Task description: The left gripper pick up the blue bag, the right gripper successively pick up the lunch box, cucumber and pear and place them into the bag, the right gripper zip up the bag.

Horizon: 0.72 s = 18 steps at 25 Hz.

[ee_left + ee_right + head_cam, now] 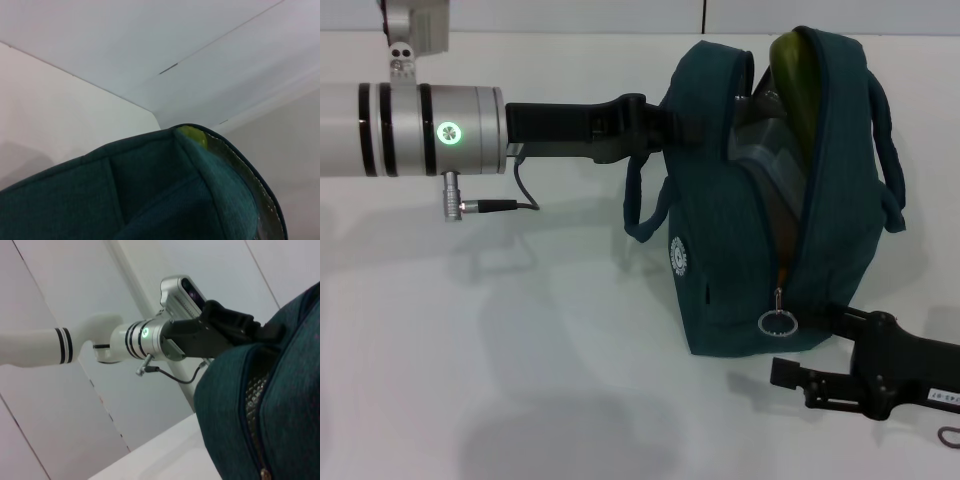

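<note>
Toward the tabletop's [470, 380] far right stood the blue bag [740, 270], left hand [655, 128] pinching its side, cucumber [792, 70] and lunch box [760, 150] inside, zipper gaping; right hand [795, 375], apparently spread, lay beside the ring pull [777, 323], zipping step next.

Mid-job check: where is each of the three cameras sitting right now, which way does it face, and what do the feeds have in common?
Head view: from the robot's head, looking down at the table; shows the blue bag, the left gripper at its side and the right gripper near the ring pull.
Left wrist view: pressed against the bag, facing the wall; none of the robot shows.
Right wrist view: low beside the bag, looking up at the left arm.
Shared: all three show the bag.
</note>
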### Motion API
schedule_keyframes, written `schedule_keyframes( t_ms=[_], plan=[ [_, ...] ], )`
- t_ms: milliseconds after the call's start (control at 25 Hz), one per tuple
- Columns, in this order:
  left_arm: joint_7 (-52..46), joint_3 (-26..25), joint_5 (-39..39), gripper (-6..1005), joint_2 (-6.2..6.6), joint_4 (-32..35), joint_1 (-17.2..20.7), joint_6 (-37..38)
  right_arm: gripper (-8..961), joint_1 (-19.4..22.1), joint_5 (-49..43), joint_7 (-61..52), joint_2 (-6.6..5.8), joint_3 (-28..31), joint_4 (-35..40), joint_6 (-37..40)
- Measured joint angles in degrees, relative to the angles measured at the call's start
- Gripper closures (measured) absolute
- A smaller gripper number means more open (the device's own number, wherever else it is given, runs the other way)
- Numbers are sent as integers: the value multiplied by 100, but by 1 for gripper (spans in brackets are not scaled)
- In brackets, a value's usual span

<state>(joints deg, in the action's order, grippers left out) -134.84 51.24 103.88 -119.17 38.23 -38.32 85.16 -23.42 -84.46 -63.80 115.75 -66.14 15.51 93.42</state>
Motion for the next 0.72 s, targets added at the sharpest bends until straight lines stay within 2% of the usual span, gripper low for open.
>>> schedule_keyframes(
  t_ms=[440,720],
  plan=[
    [10,0,-1,939,-10,0,15,0,200,-97,37,2,8,-121,-14,-123],
    [18,0,0,938,-9,0,43,0,352,-97,198,-2,8,-134,-48,-233]
  ],
)
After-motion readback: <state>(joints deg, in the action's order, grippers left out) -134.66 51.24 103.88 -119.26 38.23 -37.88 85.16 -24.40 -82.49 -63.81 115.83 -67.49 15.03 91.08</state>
